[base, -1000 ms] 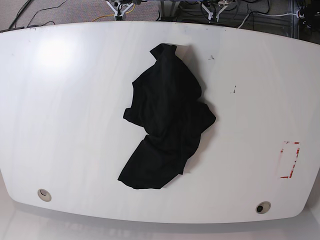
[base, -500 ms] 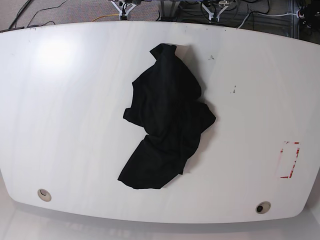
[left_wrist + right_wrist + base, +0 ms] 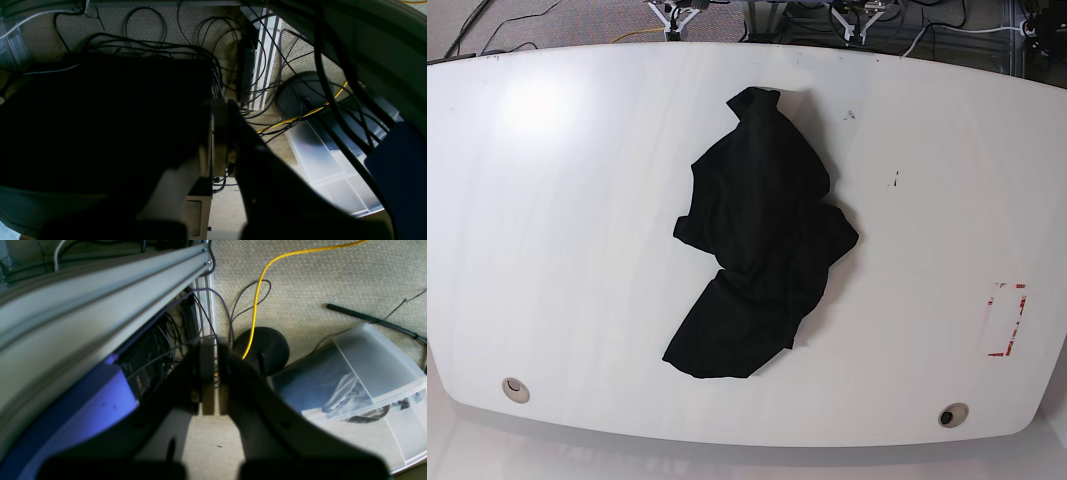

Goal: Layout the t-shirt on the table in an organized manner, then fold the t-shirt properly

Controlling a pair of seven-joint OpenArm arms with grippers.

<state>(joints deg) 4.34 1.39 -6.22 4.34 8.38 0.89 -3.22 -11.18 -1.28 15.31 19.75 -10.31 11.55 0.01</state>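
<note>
The black t-shirt [image 3: 762,240] lies crumpled in a heap near the middle of the white table [image 3: 577,220], running from the far centre toward the near edge. Only the tips of both grippers show in the base view, at its top edge. In the left wrist view my left gripper [image 3: 220,110] is shut with nothing in it, hanging over floor and cables. My right gripper [image 3: 210,346] is also shut and empty, hovering over carpet beside the table's frame. Both wrist views miss the t-shirt.
A red tape rectangle [image 3: 1005,318] marks the table's right side. Two grommet holes [image 3: 515,389] [image 3: 951,414] sit near the front edge. Below the table are tangled cables [image 3: 186,50], a yellow cable [image 3: 263,283], a black round base [image 3: 263,346] and a clear plastic bin [image 3: 360,373].
</note>
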